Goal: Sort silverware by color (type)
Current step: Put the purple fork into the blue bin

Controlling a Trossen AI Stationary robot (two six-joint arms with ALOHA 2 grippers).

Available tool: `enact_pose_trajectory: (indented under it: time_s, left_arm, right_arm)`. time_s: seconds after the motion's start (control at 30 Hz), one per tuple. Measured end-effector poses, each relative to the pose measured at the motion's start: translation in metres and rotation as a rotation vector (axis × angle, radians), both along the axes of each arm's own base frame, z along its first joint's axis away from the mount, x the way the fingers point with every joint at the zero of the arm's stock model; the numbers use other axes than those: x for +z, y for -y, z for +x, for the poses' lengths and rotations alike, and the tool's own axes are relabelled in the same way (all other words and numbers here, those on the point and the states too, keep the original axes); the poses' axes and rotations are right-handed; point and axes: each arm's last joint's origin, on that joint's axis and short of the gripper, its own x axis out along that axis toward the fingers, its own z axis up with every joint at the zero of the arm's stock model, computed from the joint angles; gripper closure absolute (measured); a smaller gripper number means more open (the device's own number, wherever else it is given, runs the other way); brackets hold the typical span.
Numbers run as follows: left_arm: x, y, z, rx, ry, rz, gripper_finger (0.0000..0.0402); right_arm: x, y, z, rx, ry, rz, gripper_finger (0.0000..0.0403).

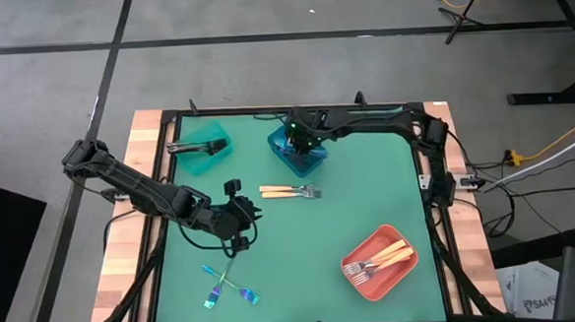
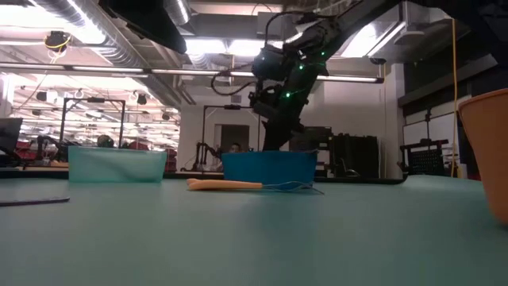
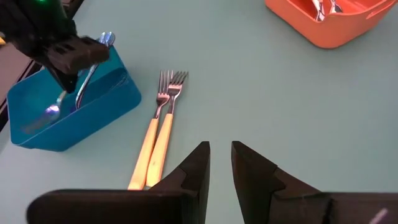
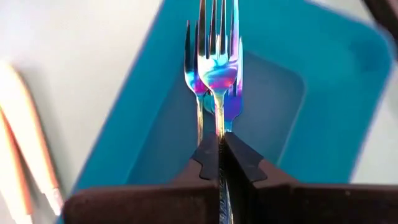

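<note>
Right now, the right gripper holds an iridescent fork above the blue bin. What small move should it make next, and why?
Probably the right gripper should open and drop the fork. It is shut on the iridescent fork, whose head hangs over the inside of the blue bin, where another iridescent fork already lies. The left gripper waits near the two gold-handled forks.

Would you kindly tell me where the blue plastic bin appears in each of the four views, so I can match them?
High view: the blue plastic bin sits at the mat's far edge, centre, under the right pincer.
Low view: mid-picture, behind the gold-handled forks.
Left wrist view: at the left edge.
Right wrist view: it fills the picture, behind the held iridescent fork.
Shared landmark: the gold-handled forks beside it.
</note>
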Motion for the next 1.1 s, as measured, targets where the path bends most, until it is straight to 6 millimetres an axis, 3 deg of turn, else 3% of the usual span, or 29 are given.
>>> enact_pose_trajectory:
  time_s: [0.2, 0.57, 0.8, 0.93, 1.1]
  left_arm:
    - [0.000, 0.000, 0.000, 0.000, 0.000, 0.000, 0.0342]
    - [0.000, 0.000, 0.000, -0.001, -0.001, -0.012, 0.0342]
    - [-0.002, 0.005, -0.001, 0.000, -0.026, -0.238, 0.0342]
    - [-0.002, 0.008, -0.001, 0.021, -0.050, -0.390, 0.0342]
    - [-0.003, 0.015, -0.004, 0.076, -0.078, -0.558, 0.0342]
  right_arm:
    - [-0.016, 0.001, 0.003, 0.000, -0.040, 0.015, 0.0393]
    - [-0.018, 0.001, 0.003, 0.000, -0.042, 0.016, 0.0318]
    - [-0.018, 0.001, 0.003, 0.000, -0.043, 0.017, 0.0314]
    - [-0.009, 0.000, 0.001, 0.000, -0.025, 0.009, 0.0314]
    - [0.020, -0.002, -0.006, 0.000, 0.031, -0.017, 0.0314]
